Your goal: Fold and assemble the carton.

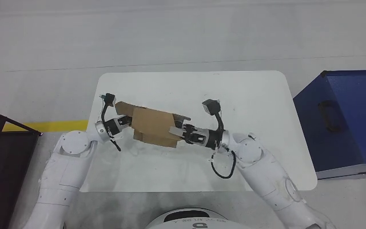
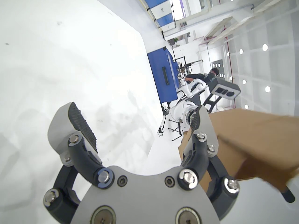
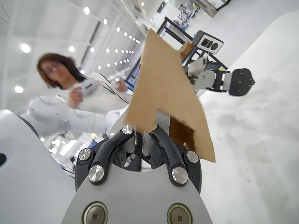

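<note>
1. One white tabletop carries the work, and the carton is held over its near middle, apparently lifted off the surface.
2. The brown carton is partly flattened with loose flaps. Its long axis runs across the robot from one arm to the other, so each arm has one end of it.
3. The right end effector is at the carton's right end, its fingers pinched tight on a flap edge, so it bears the carton.
4. The left end effector is at the opposite end, spread wide and gripping nothing. The carton lies off to one side of its opening, not between the fingers.
5. One left finger touches the carton's end. The next fold likely depends on that finger pressing along the long axis towards the right arm.
</note>
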You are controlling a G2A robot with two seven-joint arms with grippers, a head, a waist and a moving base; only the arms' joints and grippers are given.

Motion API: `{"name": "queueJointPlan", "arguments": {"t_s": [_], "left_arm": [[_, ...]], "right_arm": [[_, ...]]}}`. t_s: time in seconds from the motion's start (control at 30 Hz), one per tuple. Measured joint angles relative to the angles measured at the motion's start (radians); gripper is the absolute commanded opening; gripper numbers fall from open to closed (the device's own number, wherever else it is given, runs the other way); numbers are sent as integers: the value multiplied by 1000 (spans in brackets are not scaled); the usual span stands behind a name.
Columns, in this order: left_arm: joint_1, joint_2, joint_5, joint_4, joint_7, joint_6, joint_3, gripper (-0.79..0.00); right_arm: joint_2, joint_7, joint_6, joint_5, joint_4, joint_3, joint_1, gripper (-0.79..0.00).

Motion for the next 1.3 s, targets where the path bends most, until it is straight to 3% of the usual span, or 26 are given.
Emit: {"name": "queueJointPlan", "arguments": {"t_s": [0.23,0.33,0.57,0.9,1.13,1.3], "left_arm": [[-27,13,24,64,33,-2,-71,0],[-33,15,19,70,57,7,-86,0],[-17,11,5,53,148,59,-93,0],[-15,11,4,50,150,61,-93,0],[-13,14,62,39,90,104,-60,0],[-25,12,47,64,28,146,-27,0]], "right_arm": [[42,235,-79,-411,-157,48,3,-785],[53,304,-106,-475,-201,41,-5,-785],[58,260,-65,-401,-213,71,-10,-785],[58,209,-59,-393,-193,62,-9,-785],[71,273,-187,-650,-263,-3,110,-785],[113,180,-273,-1030,-333,-153,217,-785]]}}
